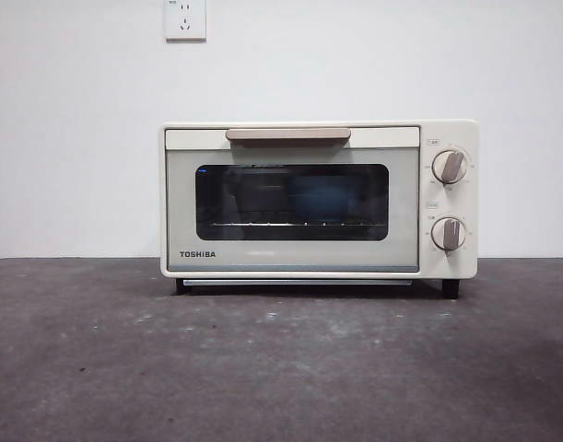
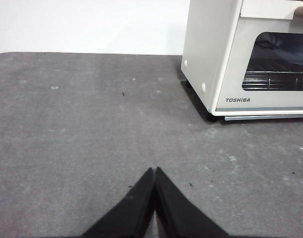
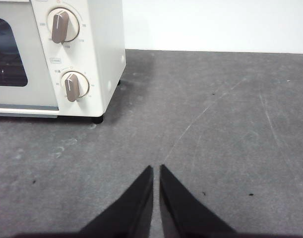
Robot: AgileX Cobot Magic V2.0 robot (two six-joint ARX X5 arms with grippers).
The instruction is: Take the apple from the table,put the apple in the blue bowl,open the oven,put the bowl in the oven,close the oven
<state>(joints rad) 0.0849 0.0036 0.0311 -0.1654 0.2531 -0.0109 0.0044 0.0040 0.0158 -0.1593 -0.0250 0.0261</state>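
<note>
Cream oven [image 1: 318, 200] shut, blue bowl [image 1: 322, 198] inside; left gripper [image 2: 154, 171] and right gripper [image 3: 156, 168] closed, empty.

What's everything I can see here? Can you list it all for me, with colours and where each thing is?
oven: one, cream-white, door closed, standing mid-table against the wall.
handle: one, beige bar, across the top of the oven door.
knobs: two, beige, one above the other beside the door.
wire rack: one, metal, seen through the dark door window.
bluish shape: one, dim behind the glass; cannot tell what it is.
table: one, dark grey, scuffed.
wall socket: one, white, on the wall above the oven.
left gripper: black, jaws shut, above the table.
right gripper: black, jaws nearly together, above the table.
</note>
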